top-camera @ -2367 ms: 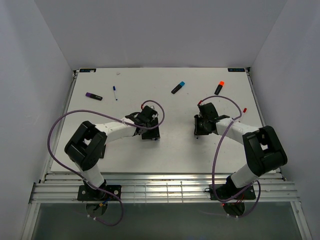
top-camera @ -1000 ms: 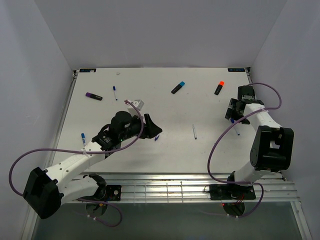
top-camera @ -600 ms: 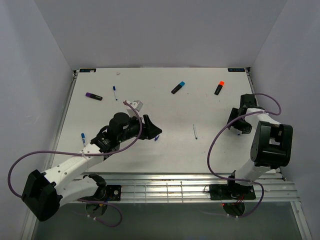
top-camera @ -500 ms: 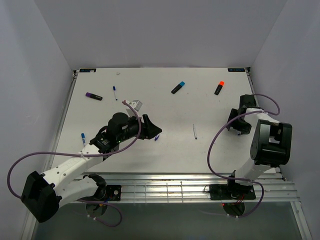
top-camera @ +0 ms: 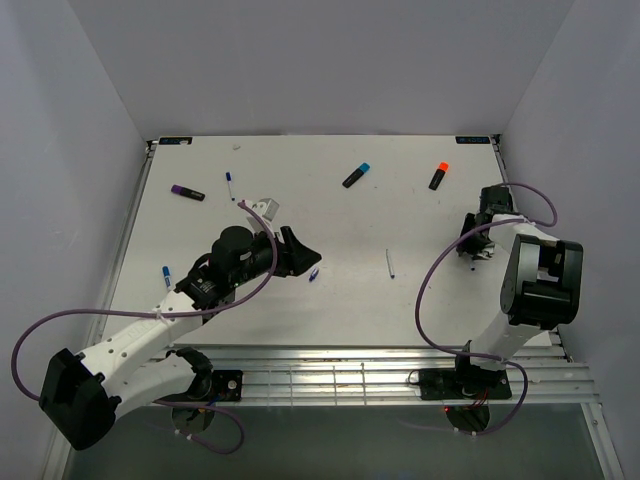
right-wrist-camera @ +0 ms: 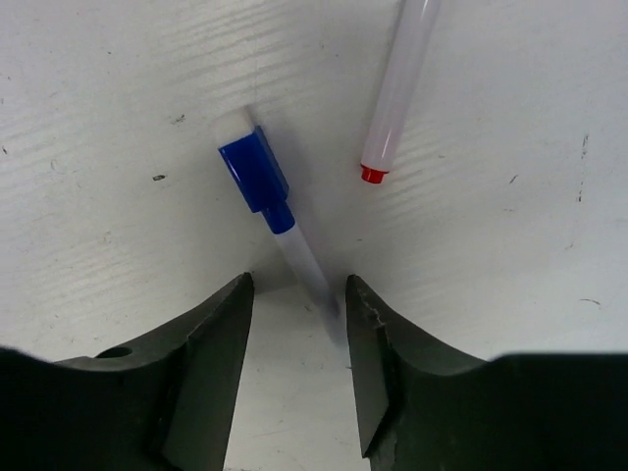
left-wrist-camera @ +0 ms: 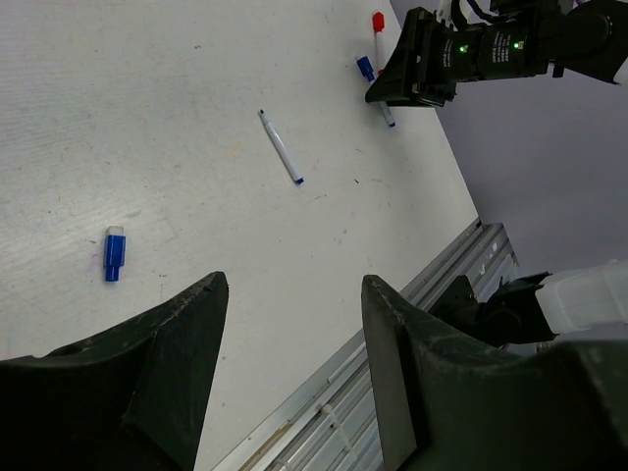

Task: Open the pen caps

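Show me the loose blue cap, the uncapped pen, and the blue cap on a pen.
loose blue cap (left-wrist-camera: 115, 263): left wrist view, its blue body.
uncapped pen (left-wrist-camera: 280, 147): left wrist view, middle of barrel.
blue cap on a pen (right-wrist-camera: 253, 172): right wrist view, its middle.

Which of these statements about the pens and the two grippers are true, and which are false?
1. The left gripper holds a highlighter. False: its jaws stand open above the table with nothing between them.
2. The right gripper straddles the blue-capped pen. True.
3. The red-tipped pen lies across the blue-capped pen. False: the two lie apart and do not touch.
4. The purple-capped highlighter lies on the far left part of the table. True.
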`<state>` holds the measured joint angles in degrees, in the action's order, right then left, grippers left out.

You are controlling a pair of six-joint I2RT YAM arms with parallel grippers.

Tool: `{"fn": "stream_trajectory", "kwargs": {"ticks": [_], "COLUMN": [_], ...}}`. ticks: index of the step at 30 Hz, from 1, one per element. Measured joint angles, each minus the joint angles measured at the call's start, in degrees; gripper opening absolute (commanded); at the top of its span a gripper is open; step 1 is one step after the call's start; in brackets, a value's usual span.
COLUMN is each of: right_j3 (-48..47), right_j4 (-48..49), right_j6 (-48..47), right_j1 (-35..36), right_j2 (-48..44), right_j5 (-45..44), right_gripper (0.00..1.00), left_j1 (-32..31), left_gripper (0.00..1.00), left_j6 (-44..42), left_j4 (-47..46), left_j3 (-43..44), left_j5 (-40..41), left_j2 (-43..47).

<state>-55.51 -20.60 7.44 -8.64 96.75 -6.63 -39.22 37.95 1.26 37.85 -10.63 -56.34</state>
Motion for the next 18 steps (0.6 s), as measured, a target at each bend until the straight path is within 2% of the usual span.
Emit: {"fn": "stream_trajectory", "kwargs": {"ticks": [5,11,14,18], "right_j3": [0.15,0.48,0.15,-2.12], "right_j4": [1.53,3.45,4.17,3.08], "right_j6": [-0.55,-0.68,-0.61,0.22], "right_j1": [0.22,5.22,9.38,16.15], "right_j2": [0.11,0.26,0.63,2.01], "right_j5": [0.83,0.02,-0.83,-2.23], "right_gripper": [0.26,0.12,0.08,0.08], "left_j1": [0.0,0.0,0.0,0.0], "left_gripper": [0.67,0.65,0.64,0.64], "left_j6": [0.5,1.86,2.54,3.56], "left_j4": [0.09,1.14,1.88,3.37], "left_j3": [0.0,0.0,0.0,0.0], "left_j5": [0.9,2.78,3.34,4.0], "left_j2": [0.0,0.83,1.29,1.46]}}
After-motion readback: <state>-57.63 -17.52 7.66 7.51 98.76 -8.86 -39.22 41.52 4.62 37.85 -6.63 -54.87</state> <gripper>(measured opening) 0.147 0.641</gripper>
